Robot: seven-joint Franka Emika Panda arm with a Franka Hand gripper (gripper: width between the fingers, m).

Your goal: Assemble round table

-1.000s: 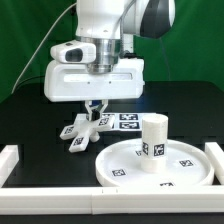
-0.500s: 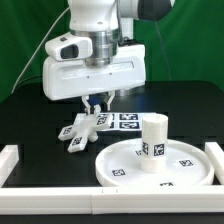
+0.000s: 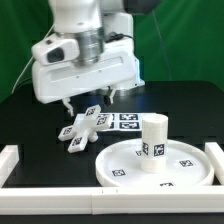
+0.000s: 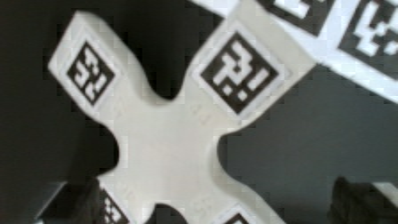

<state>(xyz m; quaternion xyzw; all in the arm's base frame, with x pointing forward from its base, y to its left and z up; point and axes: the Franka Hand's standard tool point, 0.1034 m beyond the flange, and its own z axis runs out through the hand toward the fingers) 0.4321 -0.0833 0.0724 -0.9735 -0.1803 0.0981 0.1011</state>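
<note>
A white X-shaped part (image 3: 80,131) with square tags lies on the black table, at the exterior view's left of the disc. The large rimmed round disc (image 3: 120,166) lies flat at the front right. The short thick cylindrical leg (image 3: 153,143) stands upright on it. My gripper (image 3: 90,100) hangs tilted just above the X-shaped part, open and empty. In the wrist view the X-shaped part (image 4: 169,140) fills the frame. The dark fingertips (image 4: 71,204) stand on either side of it, apart from it, around my gripper (image 4: 217,206).
The marker board (image 3: 126,121) lies flat behind the X-shaped part and shows in the wrist view (image 4: 338,30). A white rail (image 3: 60,203) runs along the table's front, with raised ends at the left (image 3: 9,160) and right (image 3: 214,152).
The hand has risen slightly and tilted. Its fingers now stand wider apart over the X-shaped part. The parts have not moved.
</note>
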